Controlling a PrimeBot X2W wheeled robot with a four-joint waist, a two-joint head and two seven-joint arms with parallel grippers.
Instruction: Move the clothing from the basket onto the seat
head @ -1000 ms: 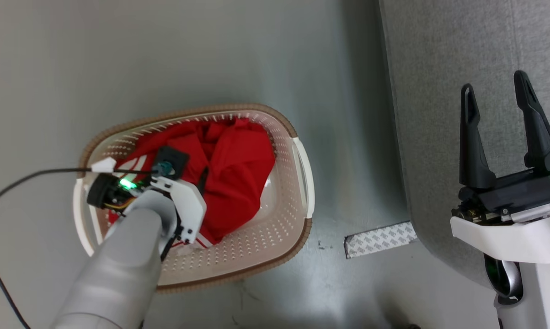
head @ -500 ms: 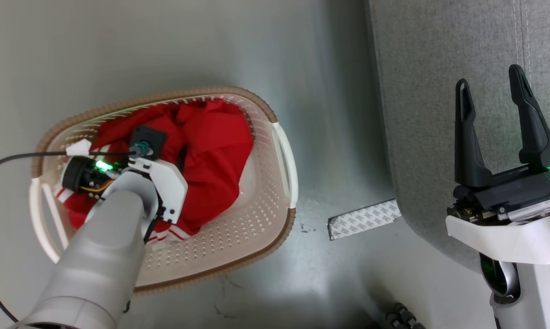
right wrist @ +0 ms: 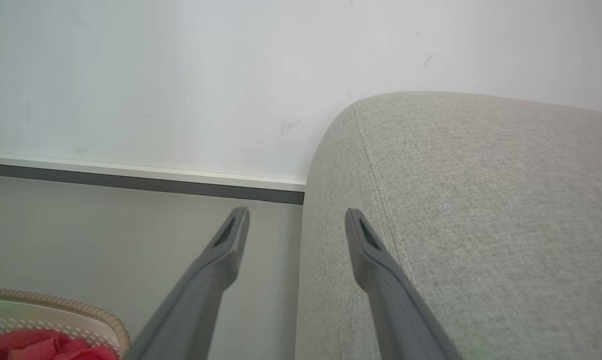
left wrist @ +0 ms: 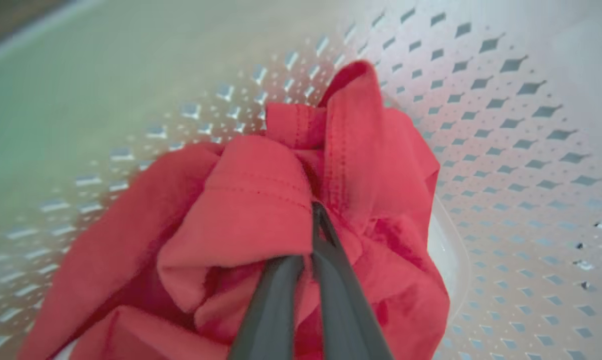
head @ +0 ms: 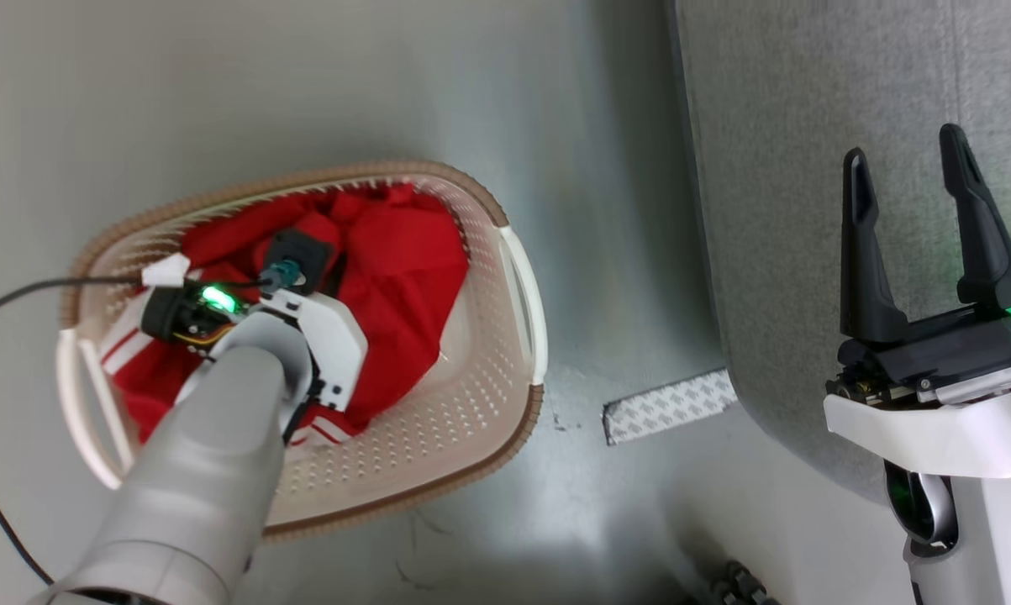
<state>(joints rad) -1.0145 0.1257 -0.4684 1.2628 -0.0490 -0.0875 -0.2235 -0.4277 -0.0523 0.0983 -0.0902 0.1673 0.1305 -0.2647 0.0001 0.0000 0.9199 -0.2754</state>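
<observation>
Red soft fabric clothing (head: 404, 269) lies bunched inside the cream perforated plastic basket (head: 446, 454) with its brown woven-look rim, which sits on the glossy grey floor (head: 345, 84) at the left of the scene. The large light grey upholstered seat (head: 808, 168) stands to the right, near the basket but apart from it, and no red cloth lies on it.

The left jaws are pinched together on a stitched fold near the top of the heap, with the cloth puckering around their dark tips in the left wrist view. The right jaws stand wide and hold nothing, hovering over the seat's left edge.

The garments look light, limp and loosely tangled. Once raised they should hang long and drape, so a trailing end may catch on the rim or drag up the piece with white stripe trim (head: 330, 430). A hem or a thick gathered fold offers the surest hold, since a single thin layer could slide out from such narrow tips. The lift likely needs enough height to clear the basket's right wall.
</observation>
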